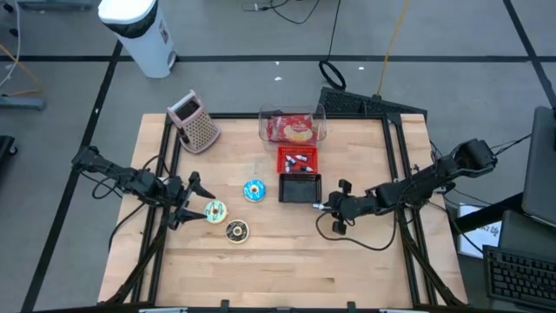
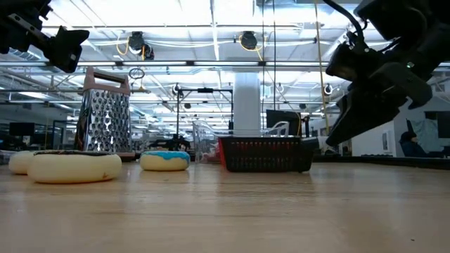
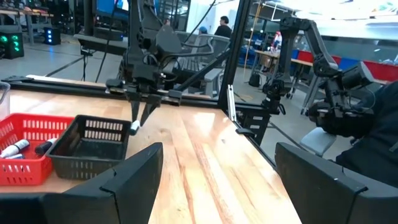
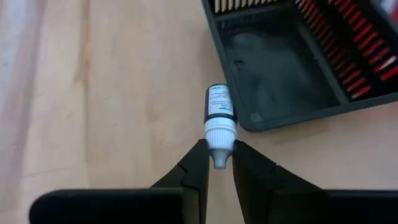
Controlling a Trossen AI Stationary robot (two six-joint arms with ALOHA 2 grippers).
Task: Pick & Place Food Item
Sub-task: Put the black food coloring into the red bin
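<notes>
Red basket (image 1: 297,160), black basket (image 1: 300,189), blue-iced donut (image 1: 253,190), white-capped bottle (image 4: 219,124).

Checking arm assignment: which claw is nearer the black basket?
The right. The right claw hovers just beside the black basket, shut on a small bottle. The left claw is open, across the table by the doughnuts.

On my worktop (image 1: 287,261) the three doughnuts (image 1: 230,211) lie toward the left edge, the grater (image 1: 195,121) behind them near the far left corner. At the far edge's middle sits the clear box (image 1: 292,127), with two baskets (image 1: 298,174) in front of it. My small bottle (image 4: 219,118) hangs just beside the nearer basket's corner.
</notes>
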